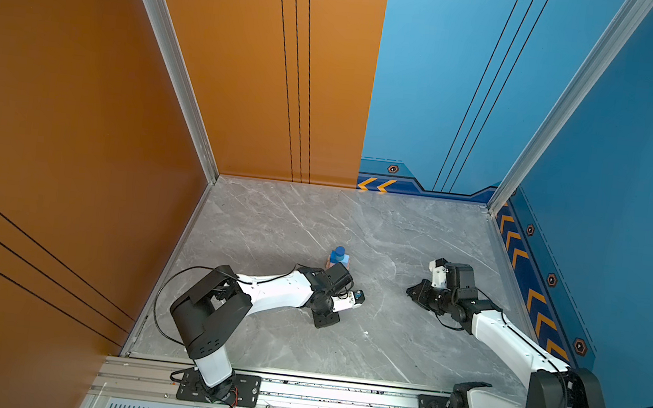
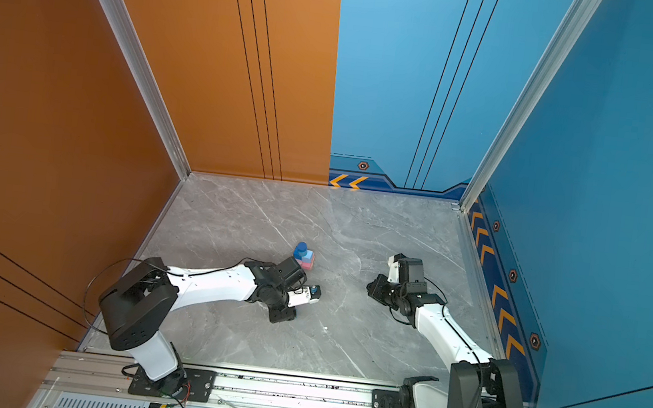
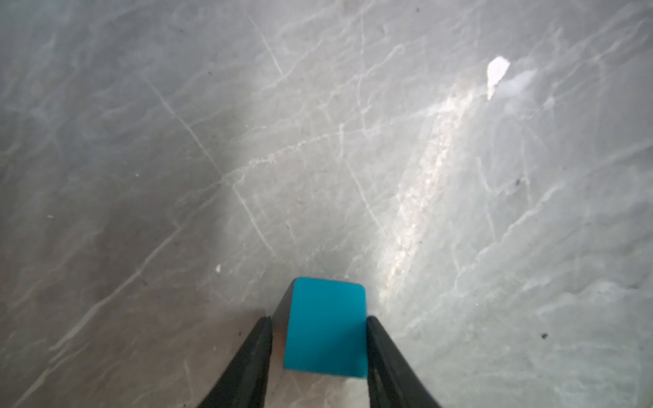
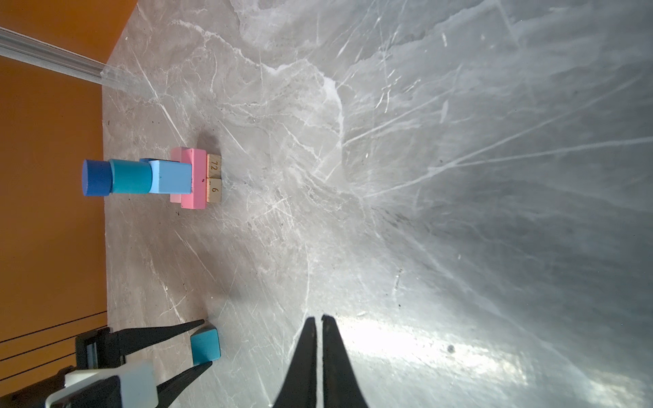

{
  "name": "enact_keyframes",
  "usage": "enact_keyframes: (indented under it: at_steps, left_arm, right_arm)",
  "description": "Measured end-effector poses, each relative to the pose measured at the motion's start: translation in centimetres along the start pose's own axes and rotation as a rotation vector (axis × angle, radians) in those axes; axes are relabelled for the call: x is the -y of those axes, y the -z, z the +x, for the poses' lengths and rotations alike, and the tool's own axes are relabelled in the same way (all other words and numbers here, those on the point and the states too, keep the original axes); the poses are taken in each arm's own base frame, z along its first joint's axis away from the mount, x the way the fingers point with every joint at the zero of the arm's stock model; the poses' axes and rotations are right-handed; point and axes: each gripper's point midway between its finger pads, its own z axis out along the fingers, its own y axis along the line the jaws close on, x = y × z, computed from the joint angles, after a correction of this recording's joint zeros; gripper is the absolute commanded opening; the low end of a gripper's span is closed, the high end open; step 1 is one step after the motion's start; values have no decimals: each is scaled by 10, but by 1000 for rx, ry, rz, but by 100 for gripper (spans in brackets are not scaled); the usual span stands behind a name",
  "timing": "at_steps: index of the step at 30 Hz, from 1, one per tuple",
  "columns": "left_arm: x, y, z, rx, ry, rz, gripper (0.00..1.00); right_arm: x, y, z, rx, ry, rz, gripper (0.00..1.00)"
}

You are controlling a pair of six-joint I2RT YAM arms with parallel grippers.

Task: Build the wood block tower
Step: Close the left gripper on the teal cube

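— What is the left gripper doing?

— Its jaws stand partly apart, one on each side of the teal cube, which sits on the grey marbled table. One finger lies against the cube's edge. Along the other side runs a thin dark strip (shadow or gap, I cannot say), so I cannot tell whether the cube is truly clamped.

— And the right gripper?

— Its fingers are pressed together with only a hairline between them and nothing in them. It is low over bare table, well apart from every block.

— Where is the wood block tower?

— Upright on the table, left of the middle in both top views, just beyond the left arm's wrist. The right wrist view shows its layers. Two tan bars lie side by side at the base, with pink bars across them. Next comes a light-blue cube with a sliver of a dark-blue cube beside it. Above those are a teal cylinder and a dark-blue cylinder on top.

— And the teal cube relative to it?

— Near, but not touching.
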Motion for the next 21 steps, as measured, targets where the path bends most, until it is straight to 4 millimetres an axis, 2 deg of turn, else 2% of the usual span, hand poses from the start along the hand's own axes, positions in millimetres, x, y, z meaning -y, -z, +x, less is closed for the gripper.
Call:
enact_keyframes:
  at_steps: [5,14,21]
  left_arm:
    - [-1,0,-1,6,5,-3,40]
    - [-2,5,-4,20,12,-12,52]
    - [-3,6,0,6,17,-19,46]
  right_arm:
    - [0,0,0,0,0,0,9]
    - [0,0,0,1,0,0,9]
    - [0,0,0,0,0,0,9]
